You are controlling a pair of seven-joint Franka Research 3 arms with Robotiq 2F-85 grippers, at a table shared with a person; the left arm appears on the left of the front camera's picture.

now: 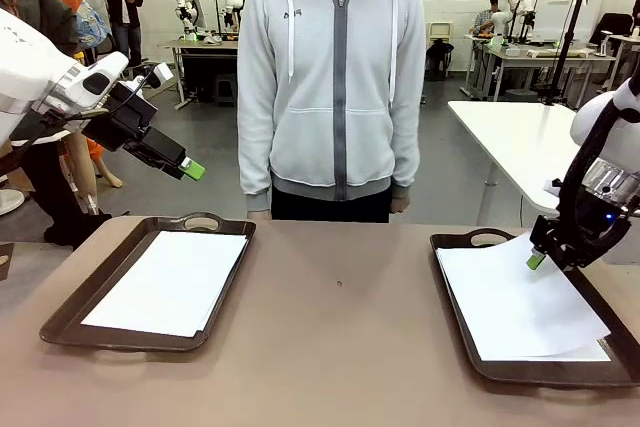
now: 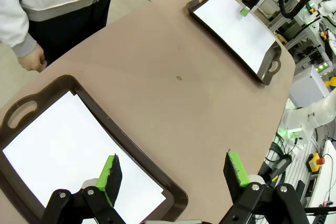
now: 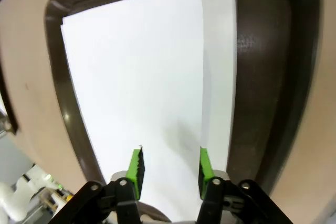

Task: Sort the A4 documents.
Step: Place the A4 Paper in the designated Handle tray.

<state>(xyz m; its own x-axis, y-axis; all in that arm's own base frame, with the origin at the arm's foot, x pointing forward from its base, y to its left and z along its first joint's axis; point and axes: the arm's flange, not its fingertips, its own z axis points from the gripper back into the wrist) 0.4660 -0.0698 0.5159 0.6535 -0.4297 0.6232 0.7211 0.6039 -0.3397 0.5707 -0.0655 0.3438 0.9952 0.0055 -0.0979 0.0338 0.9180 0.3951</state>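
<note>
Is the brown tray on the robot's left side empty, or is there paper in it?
Not empty. The left tray holds white A4 documents lying flat inside its rim.

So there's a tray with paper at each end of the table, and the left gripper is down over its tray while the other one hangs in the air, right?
Not quite: it's the other way round. In the front view the right gripper is down over the paper in its tray, while the left gripper hangs in the air above the other tray.

Plain white A4 documents (image 1: pixel 520 302) in dark brown trays (image 1: pixel 60 322); beige-brown table (image 1: pixel 340 347); green-padded black right tool (image 1: pixel 540 255)
</note>
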